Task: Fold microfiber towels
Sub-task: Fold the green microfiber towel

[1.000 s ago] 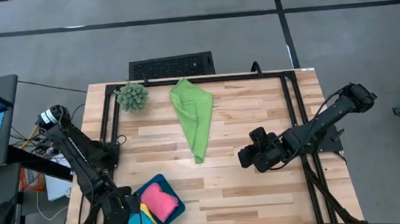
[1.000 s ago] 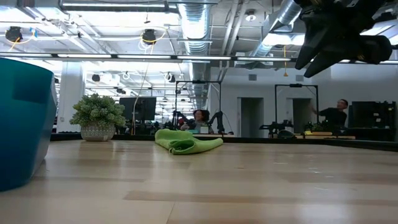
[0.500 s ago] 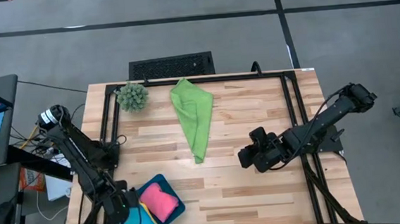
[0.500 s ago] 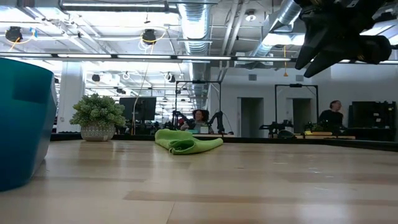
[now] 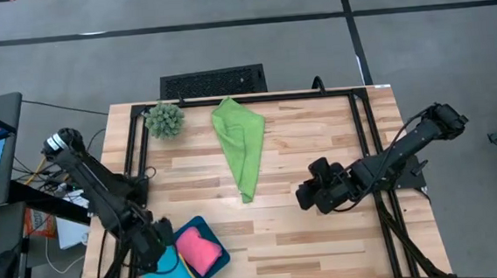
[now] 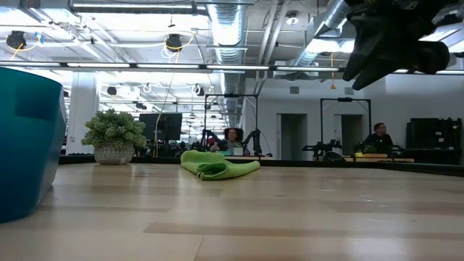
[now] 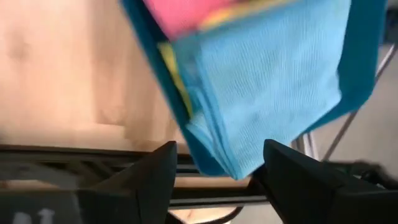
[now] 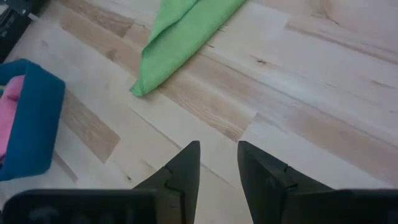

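My left gripper (image 7: 217, 171), at the near left corner of the desk (image 5: 318, 134) over the teal tray (image 5: 213, 264), has just gone from nearly closed to partly open; in the left wrist view its fingers (image 7: 149, 174) stand either side of the bright blue towel's (image 7: 273, 81) folded corner without pinching it. In the high view that arm has also moved a little toward the desk's far side. I read this as a release: the blue towel now lies in the tray beside the pink towel (image 5: 195, 250), with a strip of the yellow towel (image 7: 177, 81) showing between them.

My right gripper (image 8: 217, 165) hangs above the desk's right-centre, unchanged over the last second, fingers partly apart and holding nothing.

The green towel (image 5: 240, 144) lies loosely gathered, not squared, at the desk's far centre, near the small spiky plant (image 5: 165, 118). By my judgement it is the one towel left to fold.
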